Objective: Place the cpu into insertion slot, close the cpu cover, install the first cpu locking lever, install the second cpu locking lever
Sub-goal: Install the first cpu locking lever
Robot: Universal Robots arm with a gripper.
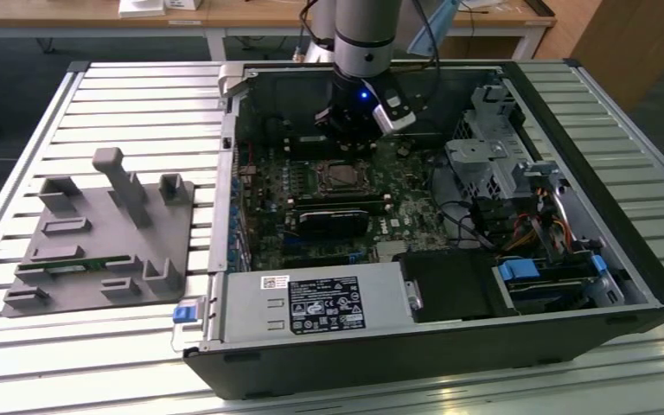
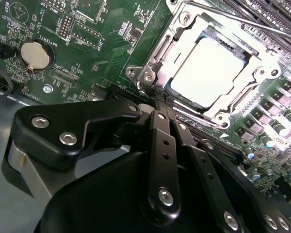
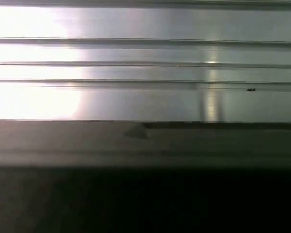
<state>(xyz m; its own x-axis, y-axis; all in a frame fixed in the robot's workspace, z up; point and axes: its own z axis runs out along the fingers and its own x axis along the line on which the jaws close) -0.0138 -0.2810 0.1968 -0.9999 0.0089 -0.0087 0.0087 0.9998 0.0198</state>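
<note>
Green circuit board (image 2: 111, 43) fills the floor of the open computer case (image 1: 609, 216), and the insertion slot (image 1: 339, 176) sits near its middle, serving here as the landmark. In the second wrist view the cpu (image 2: 211, 68) lies flat inside the insertion slot (image 2: 170, 86), its silver-grey top showing through the window of the cpu cover (image 2: 254, 73), which lies down over the slot's rim. A thin metal rod of a locking lever (image 2: 242, 19) runs along the far edge of the cover. The end effector (image 2: 159, 99) hangs just beside the slot's near corner, its black fingers (image 2: 161, 131) drawn together to a narrow point with nothing between them, the tips close to the cover's corner screw; whether they touch the board cannot be told. In the exterior view the end effector (image 1: 353, 128) stands just behind the slot, under the grey arm (image 1: 367, 35). A black card (image 1: 332, 223) lies in front of the slot, and a grey fixture tray (image 1: 101, 242) rests on the slatted worktop (image 1: 32, 346), well apart from the slot toward the exterior view's left.
</note>
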